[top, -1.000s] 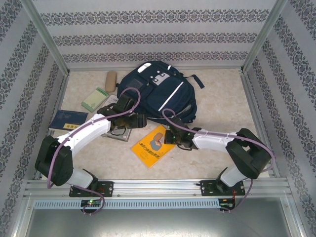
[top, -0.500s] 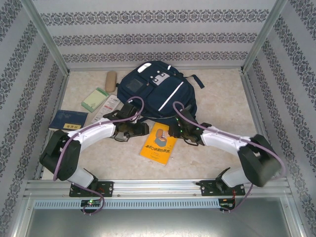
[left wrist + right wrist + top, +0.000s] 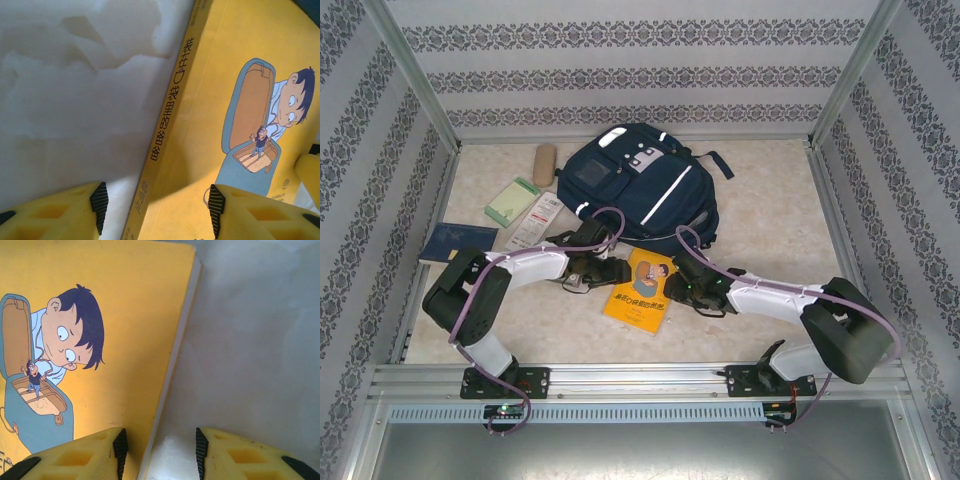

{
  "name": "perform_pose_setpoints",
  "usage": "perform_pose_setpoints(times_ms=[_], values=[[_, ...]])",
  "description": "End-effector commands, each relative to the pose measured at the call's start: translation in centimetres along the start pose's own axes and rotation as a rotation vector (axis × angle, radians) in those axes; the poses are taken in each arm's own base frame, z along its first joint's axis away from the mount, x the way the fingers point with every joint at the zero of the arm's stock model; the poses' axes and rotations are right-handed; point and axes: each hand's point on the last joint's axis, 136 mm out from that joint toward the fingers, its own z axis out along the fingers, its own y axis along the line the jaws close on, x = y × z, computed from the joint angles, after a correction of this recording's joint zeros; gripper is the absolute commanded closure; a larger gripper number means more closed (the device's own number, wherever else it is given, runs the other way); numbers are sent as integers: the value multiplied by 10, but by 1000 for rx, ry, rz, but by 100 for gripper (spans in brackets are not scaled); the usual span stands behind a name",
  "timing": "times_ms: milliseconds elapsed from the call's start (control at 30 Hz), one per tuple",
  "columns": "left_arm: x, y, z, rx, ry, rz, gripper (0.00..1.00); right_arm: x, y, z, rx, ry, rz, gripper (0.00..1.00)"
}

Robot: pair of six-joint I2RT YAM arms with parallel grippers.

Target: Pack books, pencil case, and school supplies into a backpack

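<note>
We judge packing barely begun: the orange-yellow book (image 3: 638,292) lies flat just near of the backpack (image 3: 640,185), with the navy book (image 3: 458,242), green pad (image 3: 512,201), white packet (image 3: 535,222) and pencil case (image 3: 545,158) out to the left. The bag may be zipped; we cannot tell. The book's long axis runs near to far, head end toward the backpack. The left gripper (image 3: 157,205) and right gripper (image 3: 160,450), half parted, straddle its side edges, holding nothing.

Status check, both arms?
Left gripper, right gripper: jaws open, straddling opposite edges of orange-yellow book. Book flat on table, near backpack. Nothing atop it.
</note>
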Motion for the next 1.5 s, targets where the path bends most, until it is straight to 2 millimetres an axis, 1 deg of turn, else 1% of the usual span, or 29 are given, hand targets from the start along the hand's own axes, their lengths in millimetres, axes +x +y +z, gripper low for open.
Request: perform_pose_setpoints(times_ms=[0,100,200,267,367,433,567,667,767,900,967,1000,1067,1133,1200,1300,1367,1467], values=[[10,-3,7,33,23,-1,41,8,18,13,-43,36,16,60],[15,-4,10,46,36,-5,42,13,22,15,-47,48,12,65],[22,-4,14,65,58,-15,42,17,30,14,-58,50,-11,68],[25,-6,15,90,70,-26,44,16,36,13,-65,41,-27,70],[28,-17,15,161,83,-42,46,16,42,13,-83,44,-34,74],[28,-30,11,237,84,-55,47,16,45,12,-95,44,-40,77],[24,-58,-1,386,80,-77,48,13,50,8,-116,32,-42,78],[20,-71,-12,454,60,-94,50,11,53,6,-125,23,-43,79],[15,-83,-25,508,33,-97,54,11,52,5,-126,19,-41,79],[9,-95,-39,566,-1,-100,56,11,50,5,-121,17,-36,79],[7,-96,-41,557,-12,-95,57,11,49,5,-120,15,-35,79],[8,-93,-39,532,-7,-95,61,11,50,4,-122,14,-35,79],[8,-88,-36,496,-3,-95,71,10,49,2,-122,10,-37,78],[9,-85,-35,471,1,-94,76,7,48,-2,-124,-1,-35,76],[8,-85,-38,462,-2,-88,83,2,46,-9,-138,-16,-28,72],[4,-92,-51,454,-22,-57,93,-7,46,-22,-197,-37,-13,57],[0,-100,-63,461,-39,-35,100,-15,49,-36,-249,-52,-21,45],[-7,-113,-80,483,-62,-8,100,-26,51,-56,-318,-71,-27,31]])
